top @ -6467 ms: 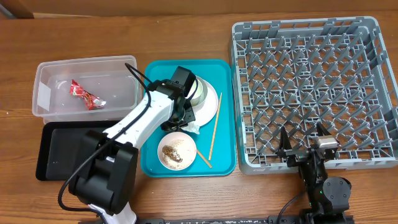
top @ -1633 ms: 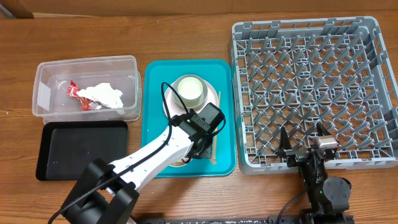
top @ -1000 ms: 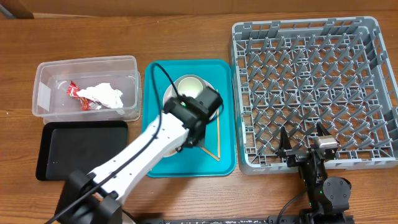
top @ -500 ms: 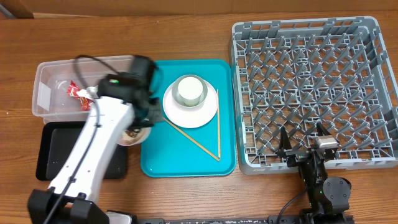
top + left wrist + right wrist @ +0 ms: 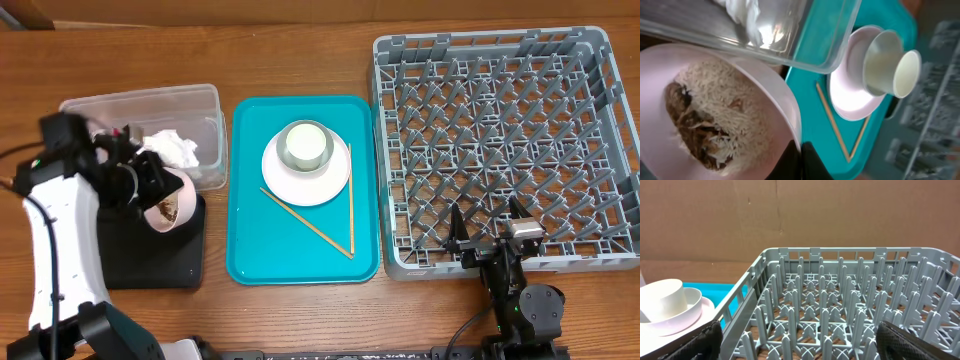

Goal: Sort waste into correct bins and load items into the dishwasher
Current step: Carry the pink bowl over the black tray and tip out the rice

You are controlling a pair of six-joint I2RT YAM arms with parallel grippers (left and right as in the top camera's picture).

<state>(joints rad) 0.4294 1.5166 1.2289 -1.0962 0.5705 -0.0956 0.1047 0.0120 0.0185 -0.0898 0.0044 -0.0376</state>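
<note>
My left gripper [image 5: 148,188] is shut on the rim of a small whitish bowl [image 5: 168,200] and holds it tilted above the right end of the black tray [image 5: 150,262]. In the left wrist view the bowl [image 5: 765,90] holds rice and brown food bits [image 5: 705,120], and my fingers [image 5: 800,161] pinch its rim. The clear tub [image 5: 205,108] holds the white tissue [image 5: 178,150]; the red wrapper is mostly hidden behind my arm. A white cup [image 5: 305,145] stands in a bowl on the pink plate [image 5: 330,185]. Two chopsticks [image 5: 305,215] lie on the teal tray. My right gripper [image 5: 490,228] is open over the front edge of the grey dish rack [image 5: 505,140].
The teal tray [image 5: 250,250] lies between the tub and the rack. The right wrist view shows the rack's upright pegs [image 5: 840,305] straight ahead and the cup in its bowl on the plate [image 5: 665,305] at the left. Bare wooden table [image 5: 300,50] lies behind everything.
My left arm swung left with the bowl, from the teal tray's left edge to above the black tray, and the bowl is now tilted. The right arm has not moved.
</note>
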